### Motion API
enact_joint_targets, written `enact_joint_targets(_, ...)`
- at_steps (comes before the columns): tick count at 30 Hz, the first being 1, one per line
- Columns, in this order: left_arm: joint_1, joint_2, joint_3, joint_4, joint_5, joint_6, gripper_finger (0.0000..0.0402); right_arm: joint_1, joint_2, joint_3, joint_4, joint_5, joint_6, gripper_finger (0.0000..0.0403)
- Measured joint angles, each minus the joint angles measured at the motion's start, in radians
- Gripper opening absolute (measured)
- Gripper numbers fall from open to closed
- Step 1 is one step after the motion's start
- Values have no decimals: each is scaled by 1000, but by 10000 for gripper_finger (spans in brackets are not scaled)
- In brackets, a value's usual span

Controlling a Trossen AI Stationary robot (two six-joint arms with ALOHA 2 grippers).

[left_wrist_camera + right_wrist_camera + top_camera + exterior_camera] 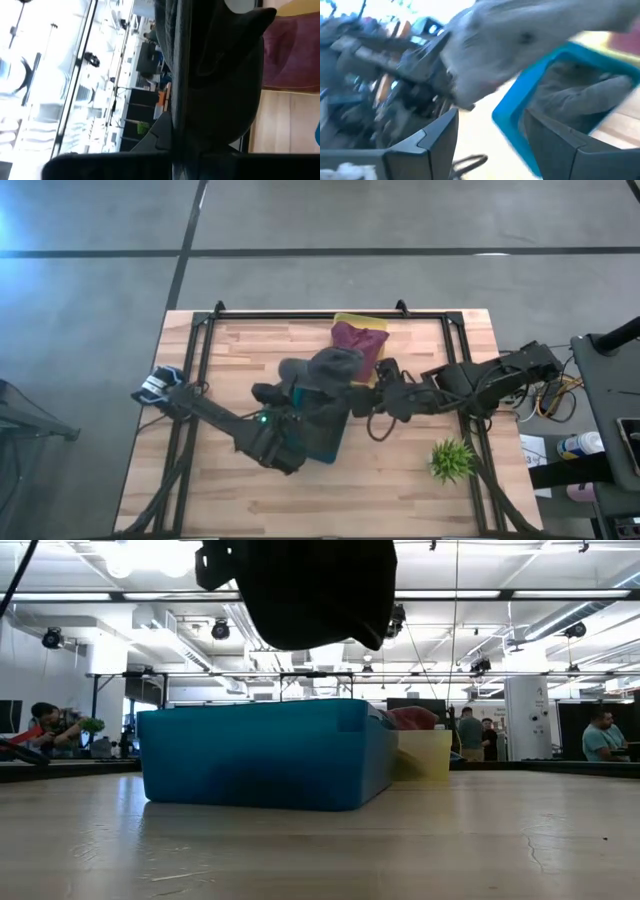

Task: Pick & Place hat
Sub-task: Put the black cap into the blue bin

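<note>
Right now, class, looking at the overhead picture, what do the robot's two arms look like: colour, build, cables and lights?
Both arms are dark, nearly black, built of jointed links. The left arm shows a small green light near its wrist and a blue-and-white part at its base. The right arm trails black cables looping by its wrist. The right pincer has flat, dark, angular fingers.

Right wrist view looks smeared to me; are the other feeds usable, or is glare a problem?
Right wrist view: motion-blurred, grey hat and blue bin streaked. Left wrist view: ceiling lights blow out one side, the hat a dark mass. Low view: hat backlit, silhouetted. High view: evenly lit, sharp enough.
</note>
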Motion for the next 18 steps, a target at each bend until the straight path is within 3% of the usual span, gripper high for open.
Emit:
enact_joint_targets(4,5,0,-2,4,0,-36,10,-11,-3,-5,-33,70,79,219)
enact_joint_targets(11,-1,-2,-30,11,0,-59,8,-53,-57,-6,-54,103,165,219)
enact_joint_targets(18,6,-2,-52,27,3,-120,8,-136,-93,-10,-238,-12,314,219)
